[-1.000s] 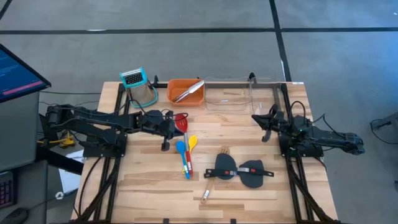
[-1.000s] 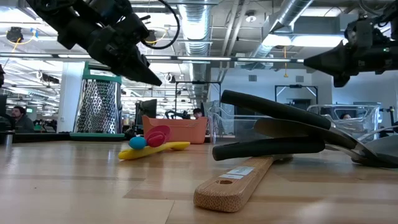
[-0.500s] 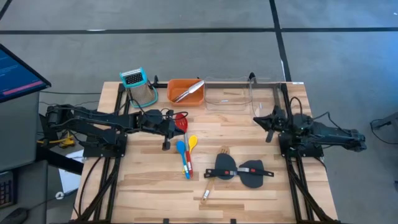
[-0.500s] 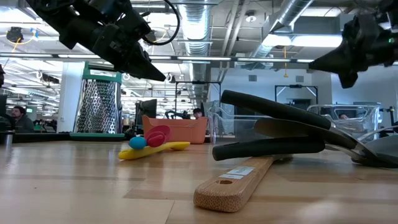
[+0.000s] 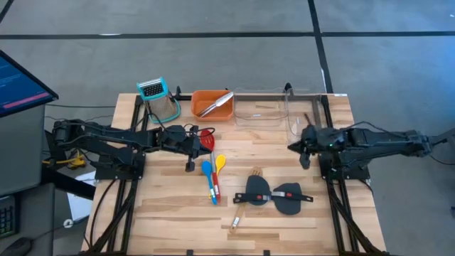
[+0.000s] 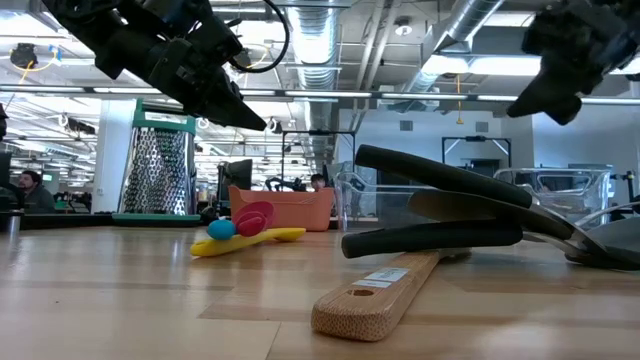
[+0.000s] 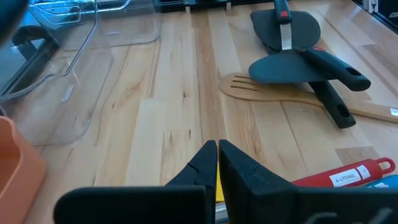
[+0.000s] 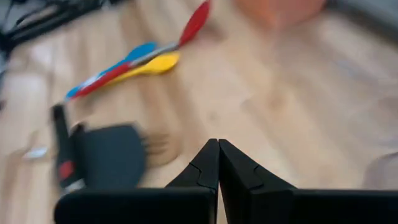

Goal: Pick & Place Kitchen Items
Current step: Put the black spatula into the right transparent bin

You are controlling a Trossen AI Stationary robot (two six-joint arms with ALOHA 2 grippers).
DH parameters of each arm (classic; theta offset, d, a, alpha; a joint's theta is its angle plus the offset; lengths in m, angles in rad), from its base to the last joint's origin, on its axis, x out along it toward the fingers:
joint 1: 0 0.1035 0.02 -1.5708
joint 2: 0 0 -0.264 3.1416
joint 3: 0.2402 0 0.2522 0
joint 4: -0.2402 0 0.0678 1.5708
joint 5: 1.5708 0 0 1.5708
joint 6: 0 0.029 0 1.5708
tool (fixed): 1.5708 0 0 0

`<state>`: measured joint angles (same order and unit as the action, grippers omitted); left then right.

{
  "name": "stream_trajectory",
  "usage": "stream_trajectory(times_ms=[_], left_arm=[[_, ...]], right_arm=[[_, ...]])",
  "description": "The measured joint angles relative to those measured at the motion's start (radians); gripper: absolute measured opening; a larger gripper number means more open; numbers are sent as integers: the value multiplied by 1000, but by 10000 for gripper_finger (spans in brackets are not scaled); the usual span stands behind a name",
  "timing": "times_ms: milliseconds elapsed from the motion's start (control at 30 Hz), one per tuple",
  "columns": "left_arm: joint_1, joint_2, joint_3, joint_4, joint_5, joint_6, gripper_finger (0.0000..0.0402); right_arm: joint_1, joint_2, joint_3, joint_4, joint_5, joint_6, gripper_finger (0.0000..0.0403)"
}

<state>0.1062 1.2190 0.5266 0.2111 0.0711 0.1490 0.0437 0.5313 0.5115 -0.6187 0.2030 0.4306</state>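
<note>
left end effector (image 5: 200,142): fingers pressed together, empty, above red spoon (image 5: 207,138) at table (image 5: 170,206) 10 o'clock | right end effector (image 5: 293,146): closed, empty, at 3 o'clock | blue spoon (image 5: 207,171), yellow spoon (image 5: 220,163): centre | black spatulas (image 5: 274,195), wooden spatula (image 5: 245,203): 5 o'clock | silver tongs (image 5: 215,104): in orange tray (image 5: 199,96), 12 o'clock

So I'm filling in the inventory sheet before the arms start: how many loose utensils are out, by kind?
Spoons: 3, red, blue, yellow
Black spatulas: 2, and
Wooden fork-like spatula: 1
Metal tongs, lying in the orange tray: 1
Total: 7
</note>
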Motion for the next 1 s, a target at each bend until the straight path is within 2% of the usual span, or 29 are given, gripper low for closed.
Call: stream_trajectory(times_ms=[267, 533, 833, 1000], left_arm=[[0, 0, 0, 0, 0, 0, 2], [0, 0, 0, 0, 0, 0, 2], [0, 0, 0, 9, 0, 0, 2], [0, 0, 0, 16, 0, 0, 2]], right_arm=[[146, 249, 141, -44, -208, 176, 0], [321, 495, 307, -206, -212, 353, 0], [473, 711, 409, -224, -214, 356, 0], [523, 813, 417, -235, -214, 392, 0]])
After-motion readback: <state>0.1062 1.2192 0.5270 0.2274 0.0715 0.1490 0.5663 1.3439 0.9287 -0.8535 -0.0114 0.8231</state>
